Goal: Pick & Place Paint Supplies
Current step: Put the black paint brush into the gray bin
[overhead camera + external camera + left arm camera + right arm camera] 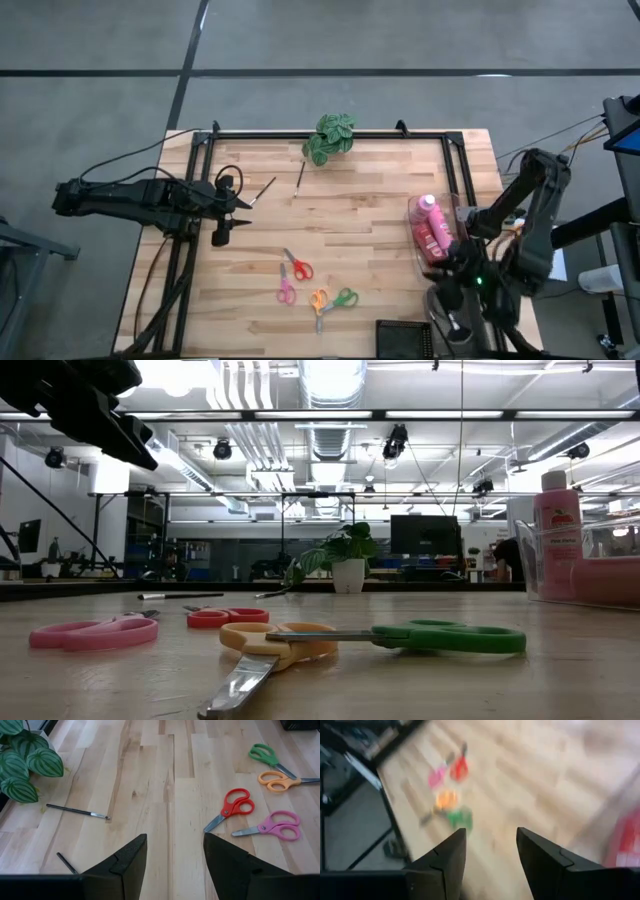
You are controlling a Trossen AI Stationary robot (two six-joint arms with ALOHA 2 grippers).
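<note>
Two thin dark brushes lie flat on the table: one (263,190) (66,862) just ahead of my left gripper, the other (300,173) (77,811) nearer the plant. Pink and red squeeze bottles (430,228) sit in a clear bin (417,250) at the table's right. One pink bottle (556,520) stands upright with its white cap on top. My left gripper (238,205) (175,855) hovers open above the table's left side. My right gripper (443,268) (490,855) is open beside the bin's near end and holds nothing.
Several scissors lie near the table's middle front: red (297,265), pink (286,290), orange (320,300), green (343,298). A potted leafy plant (330,138) stands at the far edge. A black tray (405,338) sits at the near edge. Bare wood lies between brushes and bin.
</note>
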